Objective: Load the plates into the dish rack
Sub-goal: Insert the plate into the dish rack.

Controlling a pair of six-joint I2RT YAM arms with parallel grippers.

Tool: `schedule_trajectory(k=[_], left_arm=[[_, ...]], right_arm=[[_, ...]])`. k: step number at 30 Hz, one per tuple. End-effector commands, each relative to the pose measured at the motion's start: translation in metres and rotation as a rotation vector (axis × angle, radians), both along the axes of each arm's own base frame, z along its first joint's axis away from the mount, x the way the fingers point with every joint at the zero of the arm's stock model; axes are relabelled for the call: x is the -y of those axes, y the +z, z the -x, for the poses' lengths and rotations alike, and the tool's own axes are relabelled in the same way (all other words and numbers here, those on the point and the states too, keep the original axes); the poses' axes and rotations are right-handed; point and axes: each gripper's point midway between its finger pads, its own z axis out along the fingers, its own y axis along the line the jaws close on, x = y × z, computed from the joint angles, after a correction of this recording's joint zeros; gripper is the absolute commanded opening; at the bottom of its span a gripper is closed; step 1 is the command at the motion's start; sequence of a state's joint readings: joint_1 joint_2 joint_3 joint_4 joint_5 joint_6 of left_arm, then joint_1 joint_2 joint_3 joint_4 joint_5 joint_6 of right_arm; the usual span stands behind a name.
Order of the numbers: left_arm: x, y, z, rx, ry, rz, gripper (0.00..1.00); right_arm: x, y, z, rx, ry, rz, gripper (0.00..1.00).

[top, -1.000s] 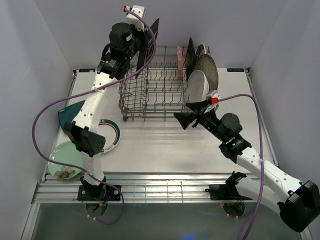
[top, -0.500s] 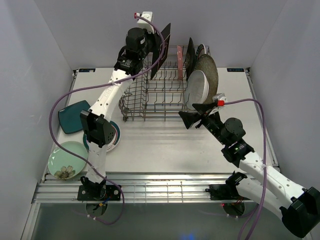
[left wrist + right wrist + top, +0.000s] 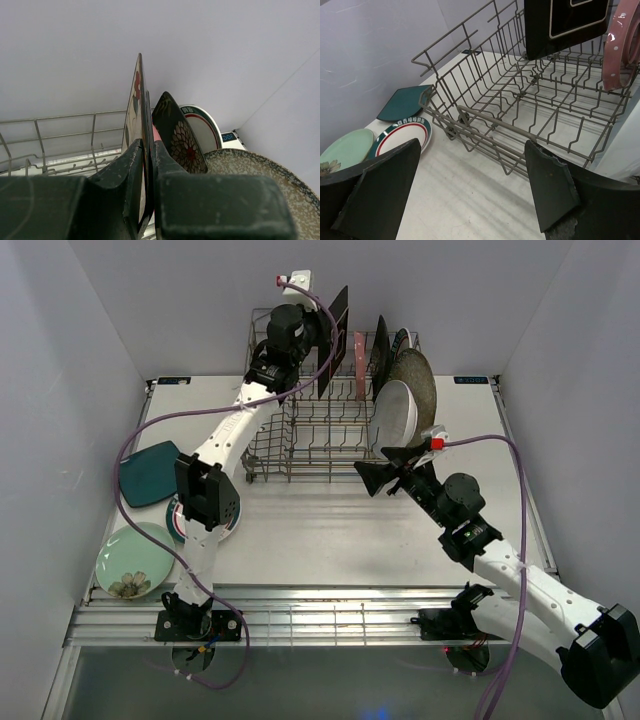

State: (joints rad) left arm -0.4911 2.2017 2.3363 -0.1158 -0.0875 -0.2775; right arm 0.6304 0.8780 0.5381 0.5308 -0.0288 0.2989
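My left gripper (image 3: 322, 326) (image 3: 148, 145) is shut on a side edge of a square plate (image 3: 338, 312) (image 3: 136, 90) (image 3: 565, 20), black on one face and cream floral on the other. It holds the plate upright above the dish rack (image 3: 300, 425) (image 3: 520, 115), just left of the pink dotted plate (image 3: 358, 360) (image 3: 617, 55). A black floral plate (image 3: 380, 345) (image 3: 181, 137), a speckled grey plate (image 3: 418, 378) (image 3: 270, 170) and a white oval plate (image 3: 395, 415) stand in the rack's right end. My right gripper (image 3: 390, 472) (image 3: 465, 185) is open and holds nothing, well above the table at the front of the rack.
Left of the rack on the table lie a teal square plate (image 3: 148, 472) (image 3: 405, 102), a teal-rimmed round plate (image 3: 228, 522) (image 3: 402, 135) partly under my left arm, and a pale green plate (image 3: 130, 560) (image 3: 345, 150). Walls close in at the back and both sides.
My left arm has carried the square plate to the right, from the rack's left end to over its middle, near the pink plate. The right arm has barely shifted.
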Motion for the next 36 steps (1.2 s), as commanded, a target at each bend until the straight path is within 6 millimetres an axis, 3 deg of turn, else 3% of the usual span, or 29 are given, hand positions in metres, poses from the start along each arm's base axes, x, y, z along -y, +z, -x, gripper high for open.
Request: schedule_trajectory(k=[1,8,20,31,36], left_arm=[[-0.007,0.142,0.041,0.347,-0.013,0.211,0.00],[0.012,0.126,0.038,0.318,-0.014,0.224,0.00],[0.022,0.114,0.030,0.311,0.053,0.222,0.00],[0.030,0.112,0.031,0.331,0.081,0.208,0.00],[0.037,0.123,0.040,0.392,0.075,0.183,0.00]], right_arm=[[0.002,0.019,0.002,0.054,-0.009,-0.060,0.90],[0.006,0.019,0.004,0.060,-0.017,-0.066,0.90],[0.014,0.020,0.005,0.070,-0.049,-0.074,0.90],[0.019,0.021,0.009,0.079,-0.059,-0.075,0.90],[0.021,0.021,0.009,0.080,-0.071,-0.071,0.90]])
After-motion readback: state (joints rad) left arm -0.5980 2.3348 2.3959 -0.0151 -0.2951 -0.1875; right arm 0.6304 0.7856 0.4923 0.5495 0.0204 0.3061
